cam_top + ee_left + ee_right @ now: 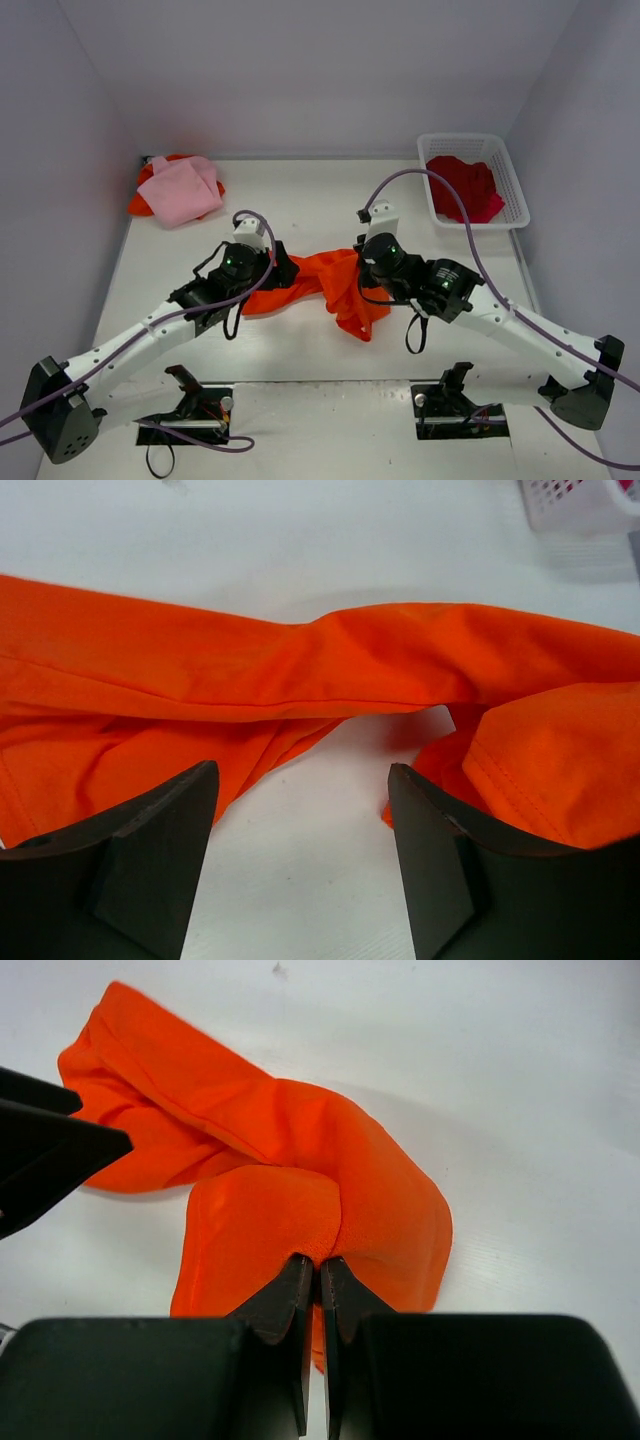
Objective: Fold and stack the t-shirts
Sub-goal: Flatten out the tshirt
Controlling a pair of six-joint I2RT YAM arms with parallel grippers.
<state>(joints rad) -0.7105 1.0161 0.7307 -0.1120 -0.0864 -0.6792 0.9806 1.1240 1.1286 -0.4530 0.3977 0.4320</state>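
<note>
A bright orange t-shirt [330, 285] lies twisted and bunched at the table's middle, between the two arms. My right gripper [320, 1265] is shut on a fold of it, with the cloth pinched at the fingertips; in the top view this gripper [358, 275] sits at the shirt's right end. My left gripper [303, 780] stands open, and only bare table shows between its fingers [160, 860], with the orange t-shirt [300, 660] just past the tips. From above, the left gripper [285, 272] is at the shirt's left end. A pale pink t-shirt [185, 190] lies at the back left. A crimson t-shirt [465, 185] fills the basket.
The white lattice basket [515, 190] stands at the back right near the wall. A bit of orange-red cloth [140, 203] shows under the pink shirt. Grey walls close in the table on three sides. The left gripper's finger [50, 1160] shows at the left edge of the right wrist view.
</note>
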